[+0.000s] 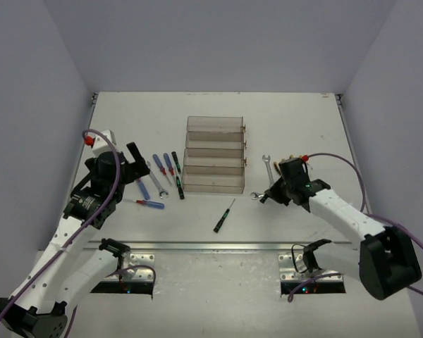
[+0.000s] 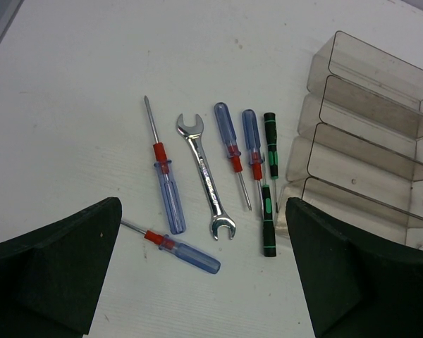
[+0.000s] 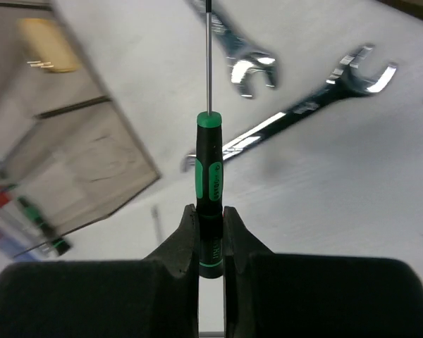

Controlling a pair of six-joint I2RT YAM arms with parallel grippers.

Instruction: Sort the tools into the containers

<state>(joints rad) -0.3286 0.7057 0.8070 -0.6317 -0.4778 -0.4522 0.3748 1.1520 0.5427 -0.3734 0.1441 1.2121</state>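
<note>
My right gripper (image 3: 211, 236) is shut on the handle end of a black screwdriver with green marks (image 3: 209, 169), whose shaft points away from me. Two silver wrenches (image 3: 250, 60) (image 3: 317, 98) lie beneath and beside the screwdriver. In the top view this gripper (image 1: 270, 194) sits right of the clear containers (image 1: 213, 155). My left gripper (image 2: 204, 282) hangs open over a row of tools: blue-and-red screwdrivers (image 2: 168, 190) (image 2: 180, 250) (image 2: 229, 144), a wrench (image 2: 206, 176) and a black-and-green screwdriver (image 2: 267, 222). Nothing is between its fingers.
Another black-and-green screwdriver (image 1: 223, 215) lies alone on the table in front of the containers. A metal rail (image 1: 218, 245) runs along the near edge between the arm bases. Grey walls close in the table on three sides.
</note>
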